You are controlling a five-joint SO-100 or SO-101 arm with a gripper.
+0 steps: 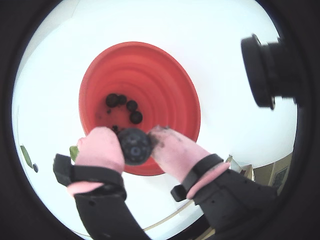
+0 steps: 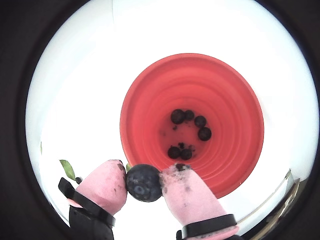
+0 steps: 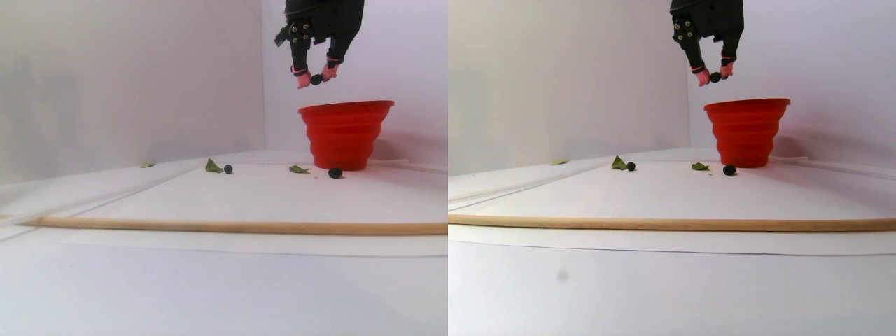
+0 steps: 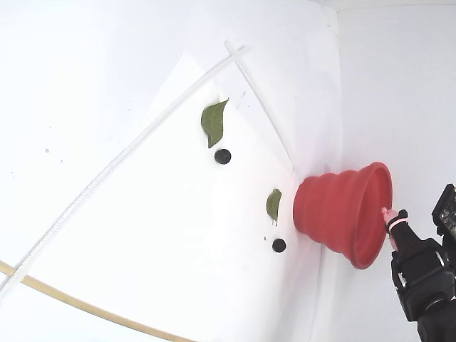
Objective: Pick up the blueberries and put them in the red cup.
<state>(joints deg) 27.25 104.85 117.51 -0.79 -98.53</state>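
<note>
My gripper (image 2: 143, 176) is shut on one dark blueberry (image 2: 143, 183), pinched between its pink fingertips (image 2: 107, 182). In the stereo pair view the gripper (image 3: 316, 78) hangs above the left part of the red cup's (image 3: 344, 136) rim. Both wrist views look down into the red cup (image 1: 150, 65), where several blueberries (image 2: 190, 130) lie on the bottom. Two more blueberries rest on the table: one (image 4: 278, 245) close to the cup's base, the other (image 4: 223, 156) farther off beside a leaf.
Green leaves (image 4: 213, 122) (image 4: 273, 204) lie on the white table near the loose berries. A wooden strip (image 3: 231, 226) runs across the front. A black camera lens (image 1: 265, 70) juts in at the upper right of a wrist view. White walls stand behind the cup.
</note>
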